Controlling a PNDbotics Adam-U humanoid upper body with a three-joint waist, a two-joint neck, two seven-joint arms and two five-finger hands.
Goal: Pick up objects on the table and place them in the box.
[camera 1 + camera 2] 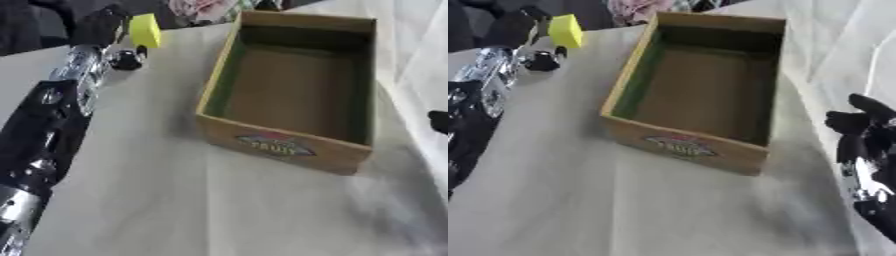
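The left hand [112, 27] reaches to the far left corner of the counter [175, 200], its dark fingers curled round a yellow block [145, 30] and holding it up by the block's left side (just beside the box's far left corner, outside it). The cardboard box [280, 145] stands open in the middle, a fruit label on its near wall. The right hand [868, 145] shows at the right edge; its fingers are open.
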